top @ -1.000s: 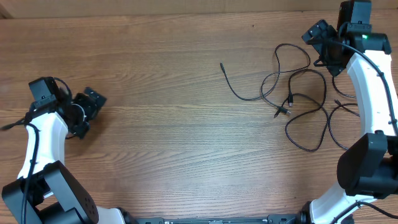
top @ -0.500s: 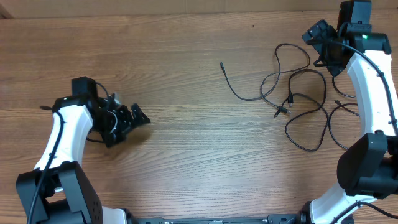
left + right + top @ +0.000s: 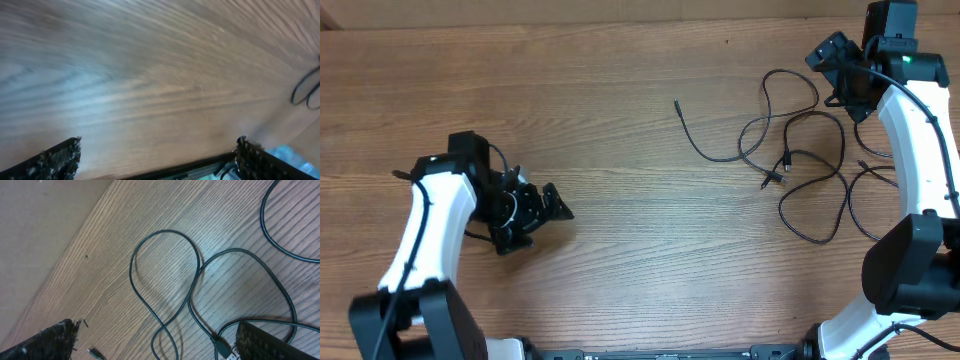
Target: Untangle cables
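Several thin black cables (image 3: 798,150) lie in loose overlapping loops on the wooden table at the right, with small plug ends near the middle of the loops (image 3: 775,176). One cable end (image 3: 678,106) trails left. My right gripper (image 3: 840,62) is open and empty, hovering above the far right of the loops; its wrist view shows the crossing loops (image 3: 192,287) and a plug (image 3: 222,347) between the fingers (image 3: 155,340). My left gripper (image 3: 545,205) is open and empty at the left, far from the cables; its wrist view is blurred and shows bare wood between the fingers (image 3: 157,157).
The wooden table (image 3: 620,250) fills the overhead view. Its far edge runs along the top (image 3: 570,22). A loop of cable shows at the right edge of the left wrist view (image 3: 306,90).
My left arm has swung from the far left edge toward the table's middle, moving right and nearer. The right arm and the cables have not moved.
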Robot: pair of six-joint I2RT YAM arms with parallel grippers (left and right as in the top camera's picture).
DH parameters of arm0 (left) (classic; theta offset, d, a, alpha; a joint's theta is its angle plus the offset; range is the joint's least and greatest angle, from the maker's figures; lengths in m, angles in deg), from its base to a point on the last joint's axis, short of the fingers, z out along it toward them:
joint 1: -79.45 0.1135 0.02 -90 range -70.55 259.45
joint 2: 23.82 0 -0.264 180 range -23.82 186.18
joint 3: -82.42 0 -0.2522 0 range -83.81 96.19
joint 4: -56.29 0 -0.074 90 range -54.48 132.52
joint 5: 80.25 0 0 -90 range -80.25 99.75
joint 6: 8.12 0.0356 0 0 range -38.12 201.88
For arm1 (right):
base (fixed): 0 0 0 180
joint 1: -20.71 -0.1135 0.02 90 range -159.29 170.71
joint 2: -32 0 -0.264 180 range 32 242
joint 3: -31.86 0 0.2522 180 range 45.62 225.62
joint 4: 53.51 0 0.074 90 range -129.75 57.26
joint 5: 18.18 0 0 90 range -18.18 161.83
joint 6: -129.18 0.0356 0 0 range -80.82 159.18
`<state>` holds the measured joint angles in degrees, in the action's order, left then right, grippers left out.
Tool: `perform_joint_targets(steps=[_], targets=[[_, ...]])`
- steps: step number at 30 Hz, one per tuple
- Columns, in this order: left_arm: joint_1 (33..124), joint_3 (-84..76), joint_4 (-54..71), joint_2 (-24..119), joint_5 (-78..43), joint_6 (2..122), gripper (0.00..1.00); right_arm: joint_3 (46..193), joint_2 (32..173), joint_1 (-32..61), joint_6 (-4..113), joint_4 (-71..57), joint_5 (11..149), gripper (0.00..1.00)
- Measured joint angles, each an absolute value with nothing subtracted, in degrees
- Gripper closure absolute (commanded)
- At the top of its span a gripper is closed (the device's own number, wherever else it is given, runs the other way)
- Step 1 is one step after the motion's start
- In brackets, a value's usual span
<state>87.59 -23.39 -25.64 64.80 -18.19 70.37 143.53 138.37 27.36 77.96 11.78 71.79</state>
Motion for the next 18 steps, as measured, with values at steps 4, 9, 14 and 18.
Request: perform_joint_targets(steps=[4,9,14,18], targets=[[83.2,-23.4,-26.9,61.2,-18.7,70.5,0.01,143.5,138.4,27.4,77.9,11.8,71.8,0.0],[74.9,-23.4,-27.7,60.1,-19.7,69.2,0.01,143.5,138.4,27.4,77.9,11.8,71.8,0.0],[67.3,-23.4,-27.2,58.0,-18.2,64.7,0.01,143.5,138.4,27.4,77.9,11.8,71.8,0.0],[65.0,-23.4,-27.6,52.4,-14.9,60.4,0.01,143.5,138.4,27.4,77.9,11.8,71.8,0.0]])
